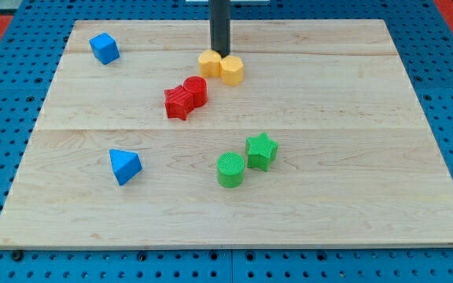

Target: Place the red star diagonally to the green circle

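Note:
The red star (178, 102) lies left of the board's middle, touching a red round block (196, 90) at its upper right. The green circle (230, 170) stands below the middle, touching a green star (261, 151) at its upper right. My tip (220, 53) is at the view's top centre, right at the top of two yellow blocks, well above the red star.
A yellow heart-like block (209, 64) and a yellow hexagon (232, 70) sit side by side under my tip. A blue cube (104, 48) is at the top left. A blue triangle (124, 166) is at the lower left. The wooden board (368, 157) lies on a blue pegboard.

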### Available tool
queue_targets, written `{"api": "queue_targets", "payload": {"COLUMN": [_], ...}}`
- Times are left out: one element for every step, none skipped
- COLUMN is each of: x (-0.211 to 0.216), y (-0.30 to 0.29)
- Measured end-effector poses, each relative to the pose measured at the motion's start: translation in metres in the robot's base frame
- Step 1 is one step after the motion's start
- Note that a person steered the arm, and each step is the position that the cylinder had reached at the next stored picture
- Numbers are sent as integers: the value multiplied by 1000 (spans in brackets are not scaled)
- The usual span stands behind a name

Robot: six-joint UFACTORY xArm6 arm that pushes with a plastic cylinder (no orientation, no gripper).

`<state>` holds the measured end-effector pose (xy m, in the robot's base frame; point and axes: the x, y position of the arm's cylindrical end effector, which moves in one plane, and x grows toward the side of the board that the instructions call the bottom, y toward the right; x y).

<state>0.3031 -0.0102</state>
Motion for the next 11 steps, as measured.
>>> {"api": "queue_targets", "payload": {"x": [34,10,5,54,66,88,99,130,176,215,235], "y": [2,6,34,45,19,-27,-72,-105,-62,-9,-4]}}
